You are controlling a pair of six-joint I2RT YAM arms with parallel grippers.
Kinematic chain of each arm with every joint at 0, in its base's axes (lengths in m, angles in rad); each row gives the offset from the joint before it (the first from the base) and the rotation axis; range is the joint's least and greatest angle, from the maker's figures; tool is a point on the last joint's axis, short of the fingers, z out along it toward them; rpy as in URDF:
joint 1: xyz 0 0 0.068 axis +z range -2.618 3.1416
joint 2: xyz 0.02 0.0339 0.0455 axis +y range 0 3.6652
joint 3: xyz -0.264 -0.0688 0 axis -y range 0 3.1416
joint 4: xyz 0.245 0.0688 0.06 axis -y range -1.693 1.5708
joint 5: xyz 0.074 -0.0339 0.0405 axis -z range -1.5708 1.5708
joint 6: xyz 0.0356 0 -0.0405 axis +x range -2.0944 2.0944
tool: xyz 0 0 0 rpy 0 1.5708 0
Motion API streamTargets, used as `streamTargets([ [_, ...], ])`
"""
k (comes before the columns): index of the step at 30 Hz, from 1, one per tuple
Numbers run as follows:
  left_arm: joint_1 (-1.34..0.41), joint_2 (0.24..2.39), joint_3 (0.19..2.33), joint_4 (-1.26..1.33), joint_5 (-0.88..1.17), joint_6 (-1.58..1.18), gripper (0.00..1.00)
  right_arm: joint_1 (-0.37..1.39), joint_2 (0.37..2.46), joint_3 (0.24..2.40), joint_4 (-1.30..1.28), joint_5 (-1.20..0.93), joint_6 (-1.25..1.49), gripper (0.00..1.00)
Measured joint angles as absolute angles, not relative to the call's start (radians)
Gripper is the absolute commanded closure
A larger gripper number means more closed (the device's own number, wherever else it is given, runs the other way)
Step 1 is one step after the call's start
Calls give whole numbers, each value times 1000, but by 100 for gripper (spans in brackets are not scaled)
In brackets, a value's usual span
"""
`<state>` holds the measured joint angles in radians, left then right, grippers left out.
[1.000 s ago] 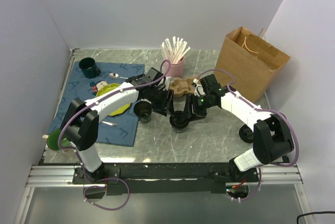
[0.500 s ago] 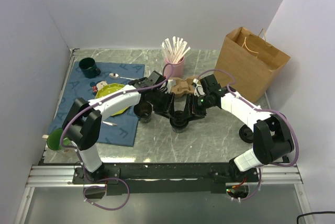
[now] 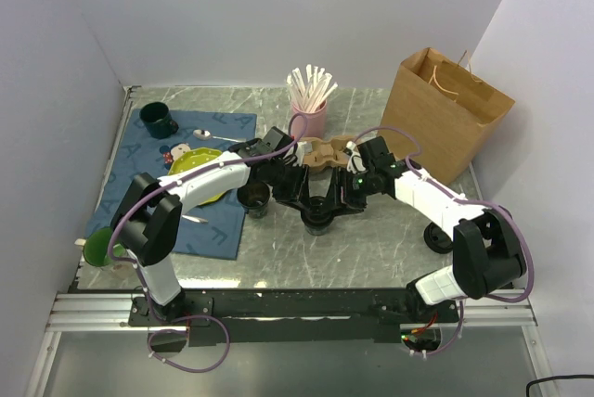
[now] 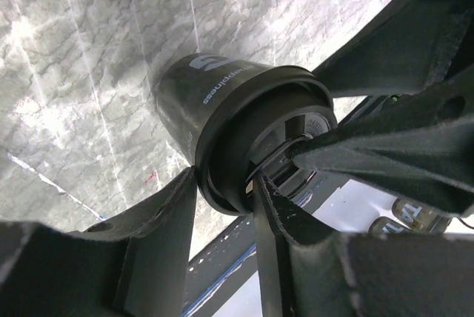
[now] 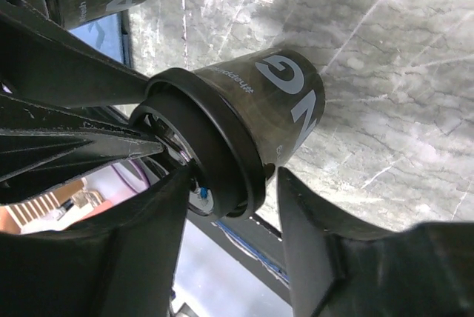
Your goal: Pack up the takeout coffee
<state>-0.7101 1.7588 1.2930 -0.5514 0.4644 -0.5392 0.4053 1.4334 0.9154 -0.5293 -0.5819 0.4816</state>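
- Currently both arms meet over one coffee cup (image 3: pixel 318 219), which stands upright on the table (image 3: pixel 390 249), mid-scene and slightly near of centre.
- The cup is dark with white lettering on the wall, and a black lid (image 4: pixel 241 128) sits on top.
- The left gripper (image 4: pixel 222 187) comes in from the left. One finger (image 4: pixel 159 235) lies against the outside of the lid rim and the other rests on the lid's top, so the rim is pinched between them.
- The right gripper (image 5: pixel 233 176) comes in from the right and straddles the same rim on the opposite side. One finger (image 5: pixel 311 243) sits just beside the cup wall under the rim, the other over the lid top.
- I cannot tell whether the right jaws actually clamp the rim (contact on the wall side is unclear in the wrist view).
- The fingertips of the two grippers almost meet over the lid's centre.
- A second cup (image 3: pixel 253 198), dark and with no lid, stands just left of the first, at the edge of the blue mat (image 3: pixel 218 230).
- The cardboard cup carrier (image 3: pixel 322 151) sits just beyond the grippers, and none of its visible slots is filled.
- The paper bag (image 3: pixel 445 114) stands upright with its mouth open at far right, well apart from the cup.
- A pink cup of stirrers (image 3: pixel 311 121) stands just beyond the carrier.
- A green plate (image 3: pixel 188 161) lies on the mat, partly under the left arm.
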Motion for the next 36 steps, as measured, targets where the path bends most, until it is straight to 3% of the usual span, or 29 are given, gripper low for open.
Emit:
streamTargets([
  [7,-710,1765,1283,-511,476,-541,63,405,1430,968,-611,-557,466,31],
  [17,-710,1765,1280,-495,477,-541,63,325,1412,988,-655,-570,420,44],
  [25,-710,1769,1280,-488,480,-541,62,296,1410,988,-638,-646,401,47],
  [36,-713,1775,1280,-478,484,-543,63,271,1425,903,-552,-702,396,67],
])
